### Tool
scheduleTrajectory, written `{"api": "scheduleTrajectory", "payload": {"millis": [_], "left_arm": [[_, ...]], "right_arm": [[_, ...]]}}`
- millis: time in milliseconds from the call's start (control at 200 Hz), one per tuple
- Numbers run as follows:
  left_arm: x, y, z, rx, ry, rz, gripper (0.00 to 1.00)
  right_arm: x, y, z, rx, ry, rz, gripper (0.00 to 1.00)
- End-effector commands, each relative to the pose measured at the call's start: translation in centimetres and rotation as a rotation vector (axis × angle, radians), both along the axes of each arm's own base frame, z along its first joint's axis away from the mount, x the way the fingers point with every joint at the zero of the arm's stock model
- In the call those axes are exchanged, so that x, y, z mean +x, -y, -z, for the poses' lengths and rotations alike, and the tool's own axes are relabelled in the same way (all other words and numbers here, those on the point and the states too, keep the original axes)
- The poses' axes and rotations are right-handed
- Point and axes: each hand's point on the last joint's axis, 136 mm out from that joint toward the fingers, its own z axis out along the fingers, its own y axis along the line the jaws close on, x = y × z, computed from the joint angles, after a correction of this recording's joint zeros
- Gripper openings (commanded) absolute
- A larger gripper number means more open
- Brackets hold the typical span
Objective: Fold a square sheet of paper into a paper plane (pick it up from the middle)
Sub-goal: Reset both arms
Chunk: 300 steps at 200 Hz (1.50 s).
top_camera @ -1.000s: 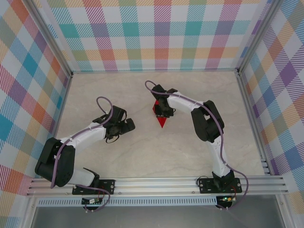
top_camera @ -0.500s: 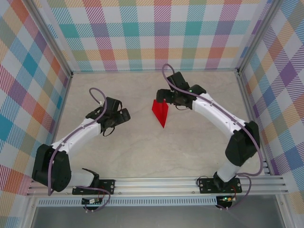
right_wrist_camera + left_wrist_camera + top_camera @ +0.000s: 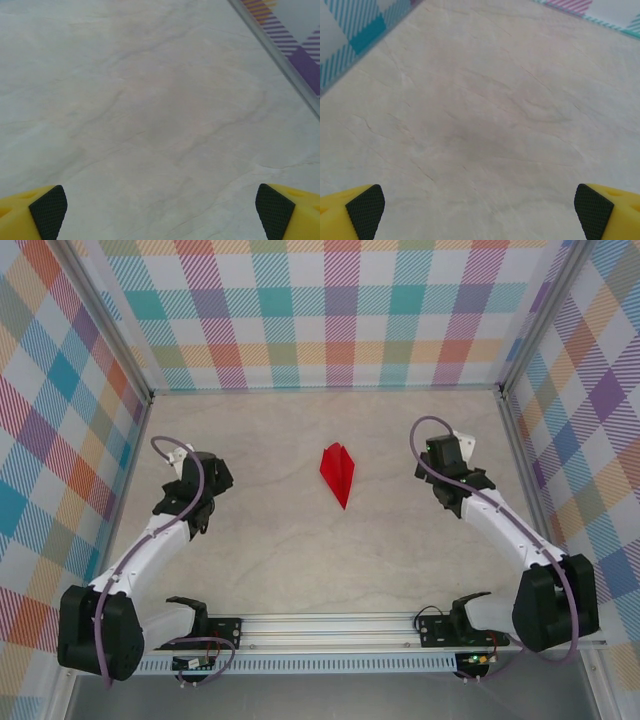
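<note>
The paper plane [image 3: 338, 474], a slim creased red dart, lies flat mid-table with its tip pointing toward the near edge. Nothing touches it. My left gripper [image 3: 199, 480] hovers well to its left and my right gripper [image 3: 449, 466] well to its right. In the left wrist view the left gripper [image 3: 480, 215] is open, its black pads [image 3: 366, 212] wide apart over bare table. The right gripper [image 3: 160, 212] is likewise open, its pads [image 3: 49, 210] spread over bare table. The paper is no longer a flat square sheet.
The pale marble-patterned table [image 3: 300, 560] is boxed in by checkered walls [image 3: 330, 310] on the left, back and right. A metal rail [image 3: 330, 625] with the arm bases runs along the near edge. The right wall's foot [image 3: 280, 50] is close to the right gripper.
The right gripper opened, let go of the paper plane and pulled away to the right. The left arm drew back to the left. The plane stays on the table.
</note>
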Motion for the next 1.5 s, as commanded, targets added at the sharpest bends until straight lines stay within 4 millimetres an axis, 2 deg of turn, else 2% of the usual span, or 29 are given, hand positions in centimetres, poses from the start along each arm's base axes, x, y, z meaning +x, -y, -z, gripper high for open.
{"api": "scheduleTrajectory", "payload": {"millis": [0,140,210,330,420,460,615,735,940,1045,1495], "left_arm": [[0.4,-1.9,-0.4,0.098,0.091,-0.021,1.0],[0.8,-1.9,1.7,0.095,0.119,0.046,1.0],[1.3,-1.5,2.7,0.097,0.127,0.097,1.0],[2.1,-0.5,4.0,0.102,0.142,0.19,1.0],[2.8,0.3,4.3,0.079,0.198,0.263,1.0],[2.9,0.6,4.4,0.069,0.204,0.286,1.0],[3.1,1.3,3.9,0.05,0.274,0.355,1.0],[3.6,1.4,4.3,0.03,0.285,0.366,1.0],[5.3,1.5,6.5,0.005,0.239,0.368,1.0],[5.6,1.5,7.3,0.005,0.22,0.368,1.0],[6.1,3.1,7.7,0.059,0.169,0.42,1.0]], "right_arm": [[1.6,1.8,-0.3,-0.027,0.126,0.015,1.0],[1.7,3.3,1.8,-0.081,0.214,-0.012,1.0],[1.9,3.2,2.8,-0.062,0.224,-0.05,1.0],[2.9,1.9,3.5,-0.052,0.285,-0.16,1.0],[3.3,0.9,3.9,-0.062,0.306,-0.247,1.0],[3.7,0.5,3.2,-0.069,0.349,-0.29,1.0],[3.6,0.7,3.7,0.0,0.392,-0.319,1.0],[4.0,-0.1,4.6,0.012,0.386,-0.365,1.0],[4.4,-0.1,5.8,0.013,0.364,-0.364,1.0],[4.6,0.2,5.8,0.014,0.356,-0.343,1.0],[4.7,0.5,5.9,0.018,0.351,-0.331,1.0]]}}
